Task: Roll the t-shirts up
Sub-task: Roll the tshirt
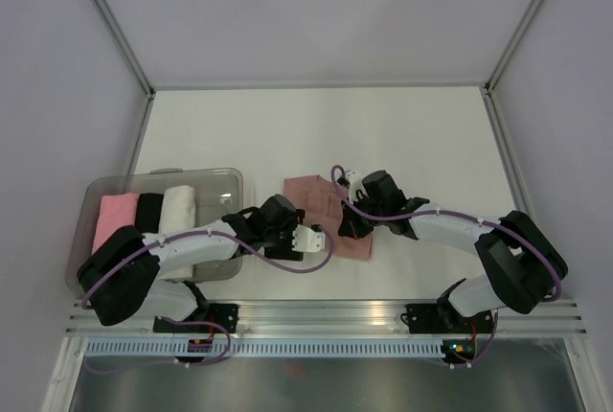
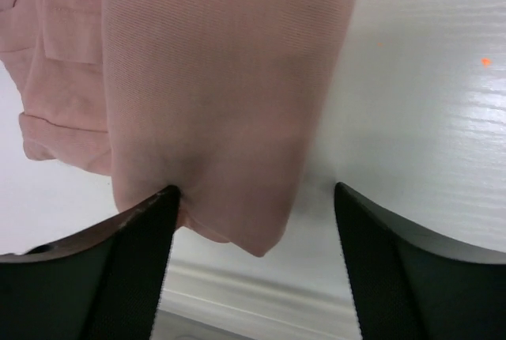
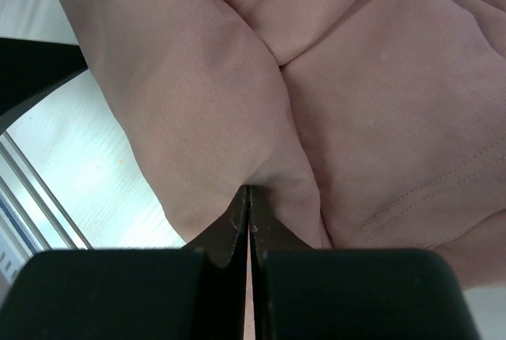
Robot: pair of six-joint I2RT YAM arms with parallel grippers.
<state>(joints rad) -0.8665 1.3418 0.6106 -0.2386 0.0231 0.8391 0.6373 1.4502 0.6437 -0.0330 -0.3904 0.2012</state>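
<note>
The salmon-pink t-shirt (image 1: 311, 196) lies folded in the middle of the table. My left gripper (image 1: 316, 239) stands open at its near left edge. In the left wrist view a folded edge of the t-shirt (image 2: 213, 79) reaches down between the spread fingers (image 2: 134, 261) of the left gripper (image 2: 253, 198), and the left finger touches the cloth. My right gripper (image 1: 352, 226) is over the shirt's near right part. In the right wrist view the right gripper (image 3: 249, 190) is shut, pinching a fold of the t-shirt (image 3: 379, 103).
A clear plastic bin (image 1: 230, 177) sits at the left, holding a bright pink roll (image 1: 113, 218), a black roll (image 1: 148, 211) and a white roll (image 1: 177, 209). The aluminium rail (image 1: 326, 316) runs along the table's near edge. White walls close in the table.
</note>
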